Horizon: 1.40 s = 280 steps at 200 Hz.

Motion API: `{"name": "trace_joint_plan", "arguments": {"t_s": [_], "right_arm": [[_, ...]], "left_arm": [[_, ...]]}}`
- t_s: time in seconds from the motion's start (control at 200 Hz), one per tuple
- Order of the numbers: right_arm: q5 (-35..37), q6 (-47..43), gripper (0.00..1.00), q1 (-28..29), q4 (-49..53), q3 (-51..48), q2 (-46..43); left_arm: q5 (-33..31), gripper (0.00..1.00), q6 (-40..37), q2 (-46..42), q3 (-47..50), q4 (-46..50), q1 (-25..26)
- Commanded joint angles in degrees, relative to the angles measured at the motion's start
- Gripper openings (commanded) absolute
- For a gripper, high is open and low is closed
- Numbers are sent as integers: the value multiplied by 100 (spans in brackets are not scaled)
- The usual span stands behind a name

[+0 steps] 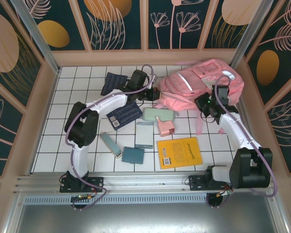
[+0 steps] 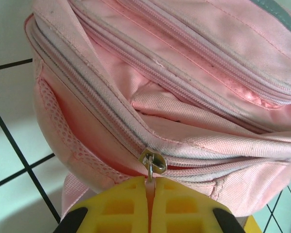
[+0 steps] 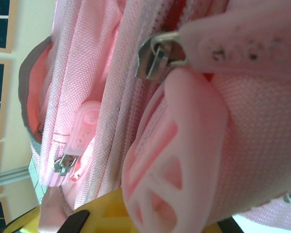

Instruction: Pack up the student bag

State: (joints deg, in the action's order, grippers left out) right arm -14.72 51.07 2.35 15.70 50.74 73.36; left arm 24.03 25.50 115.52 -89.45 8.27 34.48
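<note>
The student bag [image 1: 203, 80], a big pink backpack, lies at the back right of the tiled floor. My left gripper [image 1: 155, 92] is at its left end. Seen from the left wrist, the yellow fingers [image 2: 121, 204] are shut on the thin pink pull tab of a silver zipper slider [image 2: 153, 161], on a zip that gapes to the right of it. My right gripper [image 1: 203, 103] is pressed against the bag's near right side. Through the right wrist camera, a pale pink rubbery lattice tab [image 3: 169, 170] of the bag hides the closed jaws. Another zipper slider [image 3: 157, 53] sits above.
In front of the bag lie a dark blue notebook [image 1: 124, 115], a mint pouch [image 1: 158, 115], a small pink item [image 1: 165, 127], a yellow book [image 1: 179, 152], a teal case [image 1: 133, 155] and a pale blue case [image 1: 110, 144]. A second dark notebook [image 1: 113, 82] lies at the back left.
</note>
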Motion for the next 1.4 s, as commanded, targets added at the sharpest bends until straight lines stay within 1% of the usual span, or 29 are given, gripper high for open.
{"name": "trace_joint_plan", "arguments": {"t_s": [0.0, 0.245, 0.415, 0.505, 0.54, 0.681, 0.731, 0.761, 0.851, 1.006, 1.121, 1.181, 1.291, 1.396], "right_arm": [[452, -282, 5, -169, -367, 207, 136], [-88, -486, 8, -12, -603, 802, 838], [-481, -606, 14, 32, -726, 1194, 1300], [-501, -693, 21, 62, -646, 1418, 1535], [-376, -704, 27, 75, -525, 1513, 1604], [225, -639, 65, 77, 33, 1702, 1513], [422, -586, 74, 74, 207, 1677, 1344], [509, -552, 77, 78, 310, 1655, 1235], [584, -369, 78, 78, 557, 1544, 802], [443, 303, 64, 138, 919, 1336, 89], [332, 820, 60, 385, 893, 1255, -319], [172, 1179, 61, 609, 785, 1198, -411], [124, 1750, 70, 1097, 815, 1245, -389], [-102, 2240, 72, 1287, 639, 1020, -436]], "left_arm": [[-34, 0, 245, -862, 333, -364, -231], [237, 0, 597, -1779, 1036, -809, -177], [326, 0, 623, -2114, 1157, -748, 15], [353, 0, 654, -2181, 1150, -756, 156], [350, 0, 684, -2192, 1141, -776, 213], [388, 0, 947, -2085, 1082, -982, 365], [379, 0, 1009, -2003, 1030, -1049, 413], [382, 0, 1026, -1943, 972, -1064, 440], [367, 0, 1077, -1770, 789, -1072, 506], [354, 0, 1190, -1428, 492, -1111, 606], [361, 0, 1196, -1264, 290, -1058, 721], [353, 0, 1223, -1213, 249, -1082, 774], [322, 0, 1242, -1148, 196, -1087, 849], [283, 0, 1239, -1150, 187, -1066, 894]]}}
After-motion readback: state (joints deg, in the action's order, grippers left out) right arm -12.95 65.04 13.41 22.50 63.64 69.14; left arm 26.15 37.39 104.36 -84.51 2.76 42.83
